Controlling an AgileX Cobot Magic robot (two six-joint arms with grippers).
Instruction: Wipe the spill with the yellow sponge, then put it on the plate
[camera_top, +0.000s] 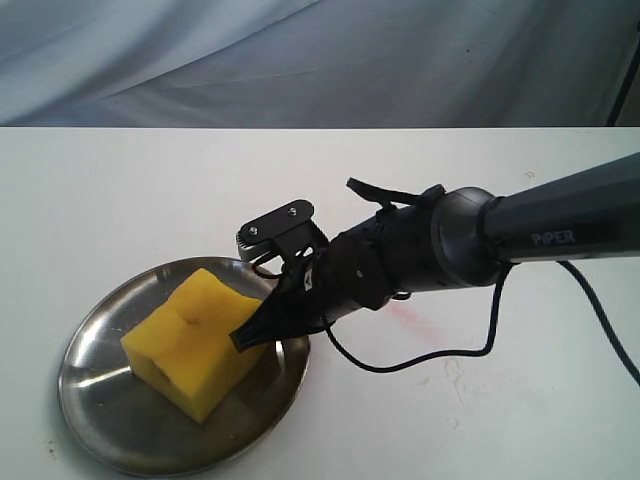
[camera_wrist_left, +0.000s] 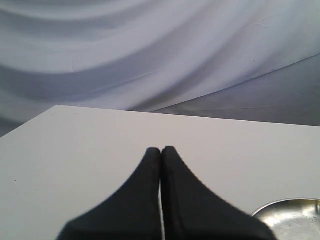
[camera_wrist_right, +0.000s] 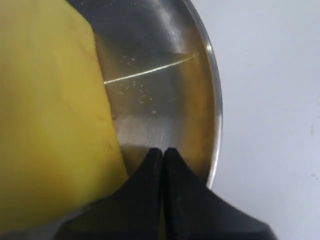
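Note:
The yellow sponge (camera_top: 196, 340) lies on the steel plate (camera_top: 100, 400) at the front left of the table, its dented top facing up. My right gripper (camera_top: 243, 340) hovers over the plate's right side, just beside the sponge, shut with nothing between its fingers. The right wrist view shows the sponge (camera_wrist_right: 50, 115) filling one side, the plate (camera_wrist_right: 165, 85) under the closed right gripper (camera_wrist_right: 163, 150). My left gripper (camera_wrist_left: 161, 149) is shut and empty above bare table, with a sliver of the plate (camera_wrist_left: 295, 220) at the frame's corner. No tan spill shows.
A faint pink-red streak (camera_top: 408, 318) and some pale smudges (camera_top: 455, 380) mark the white table right of the plate. The right arm's black cable (camera_top: 430, 355) loops over the table. Grey cloth (camera_top: 300, 60) hangs behind the table's far edge.

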